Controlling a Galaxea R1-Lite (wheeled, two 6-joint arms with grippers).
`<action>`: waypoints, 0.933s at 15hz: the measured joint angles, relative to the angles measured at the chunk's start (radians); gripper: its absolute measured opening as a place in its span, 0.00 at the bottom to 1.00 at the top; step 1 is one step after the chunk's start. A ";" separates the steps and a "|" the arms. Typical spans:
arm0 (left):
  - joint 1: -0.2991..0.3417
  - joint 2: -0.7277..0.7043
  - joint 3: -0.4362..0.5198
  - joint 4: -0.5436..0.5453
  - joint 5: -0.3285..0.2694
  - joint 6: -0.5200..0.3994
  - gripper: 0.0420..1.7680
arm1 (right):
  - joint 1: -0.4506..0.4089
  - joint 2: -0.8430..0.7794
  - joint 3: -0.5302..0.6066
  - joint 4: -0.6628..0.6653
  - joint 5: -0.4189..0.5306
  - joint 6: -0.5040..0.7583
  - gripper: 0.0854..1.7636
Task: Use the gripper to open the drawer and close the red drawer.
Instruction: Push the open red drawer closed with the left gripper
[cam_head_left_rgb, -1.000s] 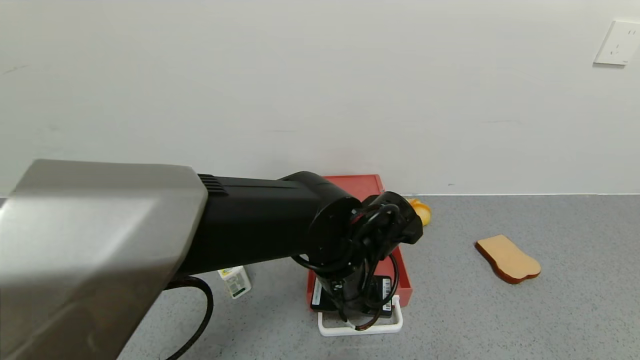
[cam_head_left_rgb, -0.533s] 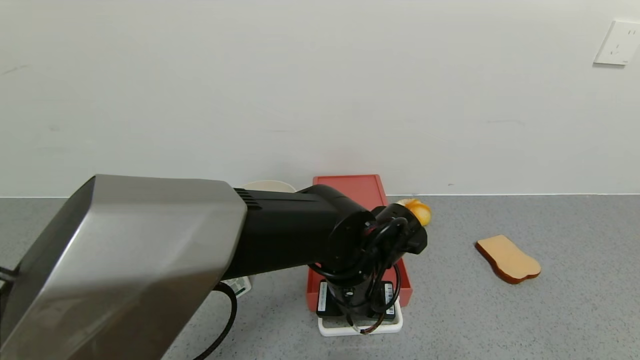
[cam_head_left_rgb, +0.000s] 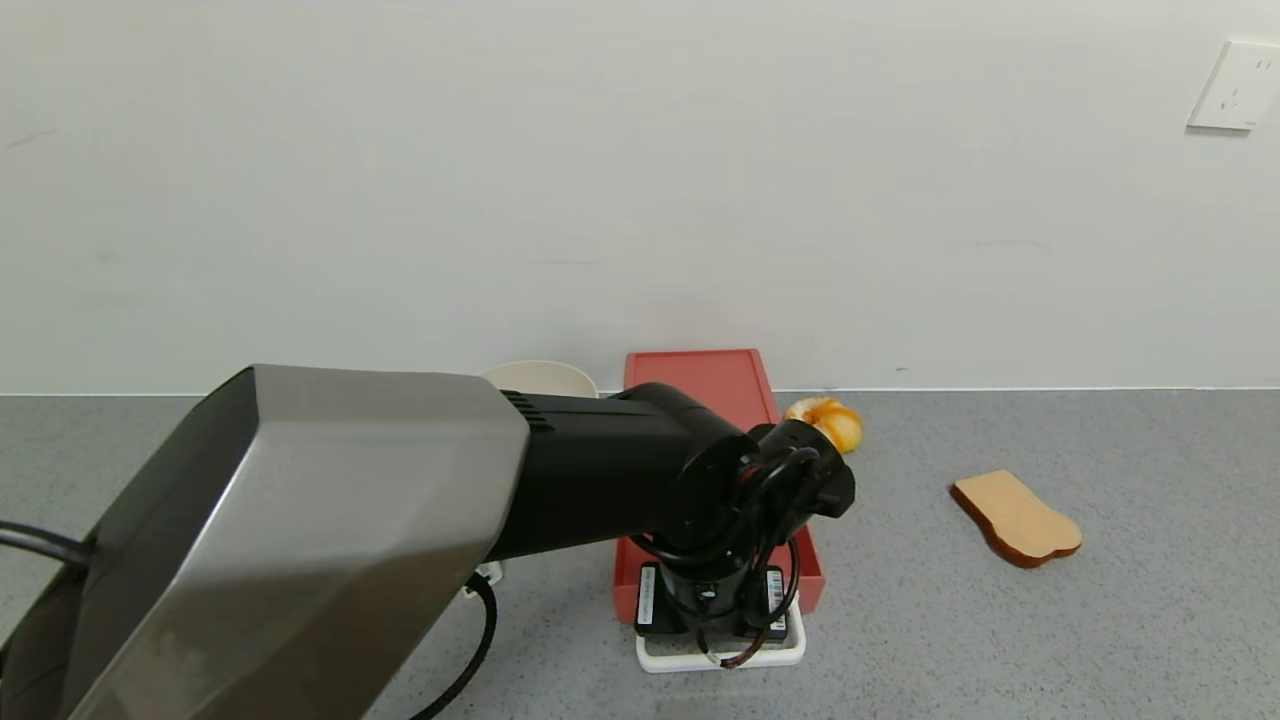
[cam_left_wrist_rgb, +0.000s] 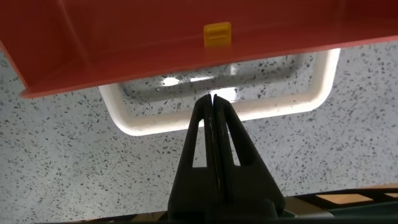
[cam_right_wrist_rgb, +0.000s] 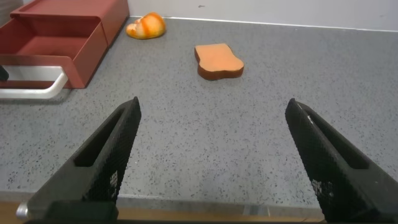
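The flat salmon-red plastic drawer box (cam_head_left_rgb: 715, 400) sits on the speckled grey stone-look countertop (cam_head_left_rgb: 1000, 640), its back against the white wall, with its smooth red tray (cam_right_wrist_rgb: 53, 50) slid partly out toward the robot. A glossy white rounded-rectangle loop handle (cam_left_wrist_rgb: 217, 115) projects from the tray's front wall, which carries a small yellow clip (cam_left_wrist_rgb: 217, 34). The left gripper (cam_left_wrist_rgb: 212, 102), a matte black tapered claw wrapped in looping black cables, has its fingers pressed together, their tips at the handle's front bar. The right gripper (cam_right_wrist_rgb: 214, 140) is held level, well above the height of the bare counter, near the robot, with its black fingers spread wide apart. Right of the drawer lie a glazed orange bun (cam_head_left_rgb: 828, 420) and a tan bread-slice shape with a brown crust (cam_head_left_rgb: 1015, 518); a beige bowl (cam_head_left_rgb: 540, 378) stands just left of the box.
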 joint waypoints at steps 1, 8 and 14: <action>-0.001 0.004 0.000 0.000 0.003 -0.001 0.04 | 0.000 0.000 0.000 0.000 0.000 0.000 0.97; -0.004 0.013 0.015 -0.076 0.036 -0.015 0.04 | 0.000 0.000 0.000 0.000 0.000 0.000 0.97; -0.016 0.019 0.014 -0.084 0.127 -0.014 0.04 | 0.000 0.000 0.000 0.000 0.000 0.000 0.97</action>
